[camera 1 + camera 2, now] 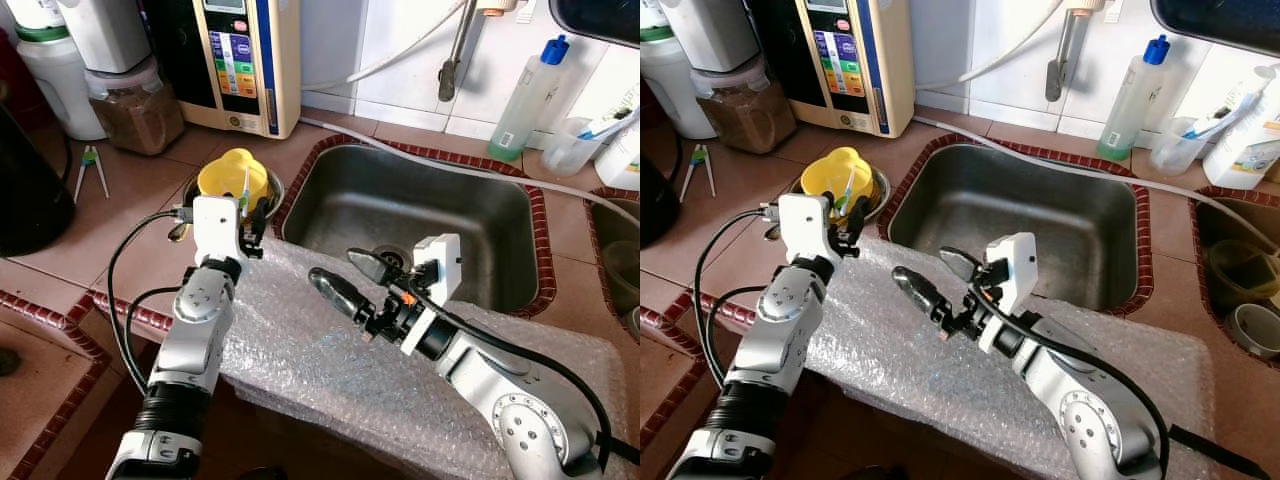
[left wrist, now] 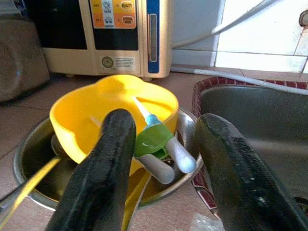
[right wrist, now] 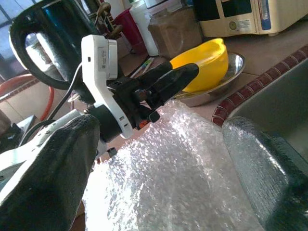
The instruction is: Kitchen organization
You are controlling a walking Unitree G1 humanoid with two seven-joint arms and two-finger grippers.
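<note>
A yellow plastic bowl (image 1: 232, 178) sits in a shallow steel dish (image 2: 29, 159) on the tiled counter, left of the sink (image 1: 420, 200). Small tongs with a green joint (image 2: 151, 138), grey handles and thin white and blue tips lie in the bowl. My left gripper (image 1: 255, 222) hovers open just in front of the dish, its fingers (image 2: 110, 159) pointing at the tongs and touching nothing. My right gripper (image 1: 333, 266) is open and empty above a sheet of bubble wrap (image 1: 320, 370) that covers the counter's front edge by the sink.
A beige water machine (image 1: 240, 60), a jar of brown powder (image 1: 135, 105) and a black kettle (image 1: 25, 190) stand at the back left. Small tongs (image 1: 92, 168) lie on the counter. The tap (image 1: 455, 50) and a soap bottle (image 1: 527, 95) are behind the sink.
</note>
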